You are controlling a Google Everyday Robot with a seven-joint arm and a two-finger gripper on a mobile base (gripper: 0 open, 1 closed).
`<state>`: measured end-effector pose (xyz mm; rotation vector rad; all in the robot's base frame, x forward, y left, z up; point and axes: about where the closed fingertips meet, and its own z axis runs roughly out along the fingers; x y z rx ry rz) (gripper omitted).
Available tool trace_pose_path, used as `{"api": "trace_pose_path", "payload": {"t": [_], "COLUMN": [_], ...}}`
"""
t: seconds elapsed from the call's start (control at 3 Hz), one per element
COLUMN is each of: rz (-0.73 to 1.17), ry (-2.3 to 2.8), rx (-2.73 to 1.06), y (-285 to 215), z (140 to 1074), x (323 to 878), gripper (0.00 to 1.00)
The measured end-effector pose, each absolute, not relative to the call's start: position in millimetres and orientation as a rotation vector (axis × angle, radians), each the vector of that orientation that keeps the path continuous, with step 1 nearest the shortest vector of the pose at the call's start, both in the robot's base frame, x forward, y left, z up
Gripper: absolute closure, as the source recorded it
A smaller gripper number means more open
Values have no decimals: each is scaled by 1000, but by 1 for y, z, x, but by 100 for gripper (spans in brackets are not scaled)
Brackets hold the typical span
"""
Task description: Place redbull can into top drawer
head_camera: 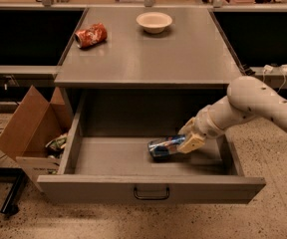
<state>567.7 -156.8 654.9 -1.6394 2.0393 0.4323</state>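
The top drawer (108, 187) is pulled wide open below the grey cabinet top; its front panel has a small dark handle (151, 193). My gripper (186, 142) reaches in from the right, over the drawer's right half, and is shut on the redbull can (162, 147). The blue and silver can lies on its side in the gripper, low in the drawer, at or just above the drawer floor; I cannot tell whether it touches. The white arm (253, 103) comes in from the right edge.
On the cabinet top (183, 59) lie a crushed red-orange can (90, 35) at back left and a white bowl (154, 21) at the back. An open cardboard box (31, 128) with scraps stands on the floor left of the drawer.
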Motion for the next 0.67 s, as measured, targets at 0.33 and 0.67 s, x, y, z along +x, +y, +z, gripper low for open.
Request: {"api": "trace_pose_path", "payload": {"t": [0.33,0.67], "rz": [415,380], "ry": [2062,2086], "rx": [-1652,-1655], "y": [-158,-160], "z": [645,641], "x": [568,567], "gripper": [100,84]}}
